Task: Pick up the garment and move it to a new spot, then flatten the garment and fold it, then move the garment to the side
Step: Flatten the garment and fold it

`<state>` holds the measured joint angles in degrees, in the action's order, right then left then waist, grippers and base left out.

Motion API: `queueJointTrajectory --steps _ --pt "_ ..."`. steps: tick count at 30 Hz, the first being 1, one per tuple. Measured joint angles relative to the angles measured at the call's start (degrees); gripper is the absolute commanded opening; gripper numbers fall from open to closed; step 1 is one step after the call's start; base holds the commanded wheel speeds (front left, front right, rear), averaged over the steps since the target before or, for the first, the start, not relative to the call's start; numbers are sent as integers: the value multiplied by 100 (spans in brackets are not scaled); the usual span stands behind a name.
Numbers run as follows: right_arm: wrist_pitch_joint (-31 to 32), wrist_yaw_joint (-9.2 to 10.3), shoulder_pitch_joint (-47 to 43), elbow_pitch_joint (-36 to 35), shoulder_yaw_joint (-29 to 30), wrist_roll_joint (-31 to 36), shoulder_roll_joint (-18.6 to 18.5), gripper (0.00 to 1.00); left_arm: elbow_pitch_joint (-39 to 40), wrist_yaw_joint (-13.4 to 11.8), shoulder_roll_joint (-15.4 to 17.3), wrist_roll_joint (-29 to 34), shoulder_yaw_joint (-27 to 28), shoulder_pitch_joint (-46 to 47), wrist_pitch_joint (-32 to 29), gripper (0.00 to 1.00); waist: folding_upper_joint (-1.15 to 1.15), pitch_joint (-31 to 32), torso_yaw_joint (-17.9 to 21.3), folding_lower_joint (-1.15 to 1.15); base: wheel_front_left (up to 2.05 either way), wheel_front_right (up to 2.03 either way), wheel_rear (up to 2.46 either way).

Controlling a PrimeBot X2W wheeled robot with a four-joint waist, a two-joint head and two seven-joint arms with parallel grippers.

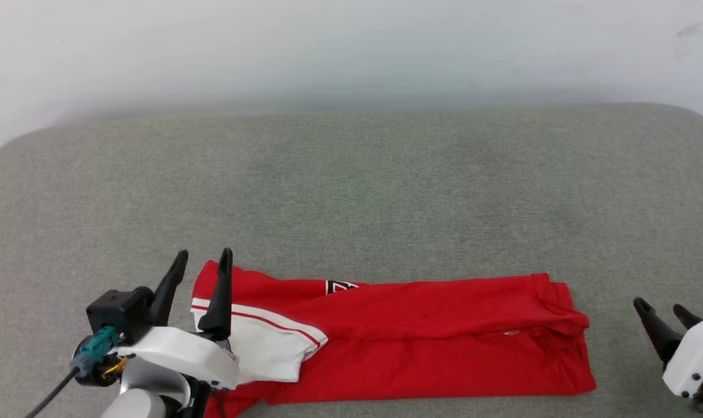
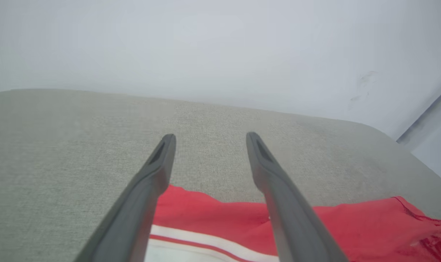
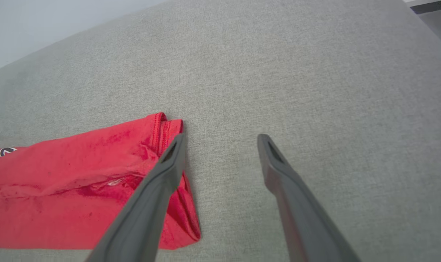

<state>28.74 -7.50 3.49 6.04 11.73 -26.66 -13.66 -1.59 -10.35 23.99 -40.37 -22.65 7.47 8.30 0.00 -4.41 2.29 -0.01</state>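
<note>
The garment [image 1: 421, 342], a red jersey with a white, red-striped side panel, lies folded into a long strip along the near part of the grey cushion [image 1: 351, 191]. A bit of black, white-outlined print peeks out at its far edge. My left gripper [image 1: 203, 259] is open above the garment's left end, with nothing between its fingers. In the left wrist view the left gripper [image 2: 210, 137] points past the garment [image 2: 220, 214] at bare cushion. My right gripper [image 1: 662, 309] is open, off the garment's right end. In the right wrist view the right gripper [image 3: 220, 137] hovers beside the garment's hem [image 3: 78, 174].
The grey cushion [image 3: 278, 72] stretches wide behind and to both sides of the garment. A pale wall [image 1: 351, 46] rises behind its far edge. A black cable [image 1: 49, 395] trails from my left wrist.
</note>
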Motion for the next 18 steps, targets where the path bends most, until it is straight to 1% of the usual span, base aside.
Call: queueJointTrajectory --steps 3,5,8,12,18 --pt "424 0 17 -33 91 44 -86 100 222 -172 -41 265 0 -7 305 100 0 -22 -90 0 0 0 0" --pt "695 0 20 -27 89 63 -103 100 385 -279 -91 414 -4 -25 417 100 0 -58 -166 0 0 0 0" --pt "993 0 60 18 70 65 -93 100 632 -375 -142 611 -23 -27 514 100 0 -149 -299 0 0 0 0" --pt "1251 0 158 193 2 79 97 100 847 -426 -178 750 -55 -29 560 100 0 -297 -505 0 0 0 0" --pt "1559 1 286 705 -130 -87 280 100 910 -371 -176 823 -167 18 546 100 0 -521 -800 0 0 0 0"
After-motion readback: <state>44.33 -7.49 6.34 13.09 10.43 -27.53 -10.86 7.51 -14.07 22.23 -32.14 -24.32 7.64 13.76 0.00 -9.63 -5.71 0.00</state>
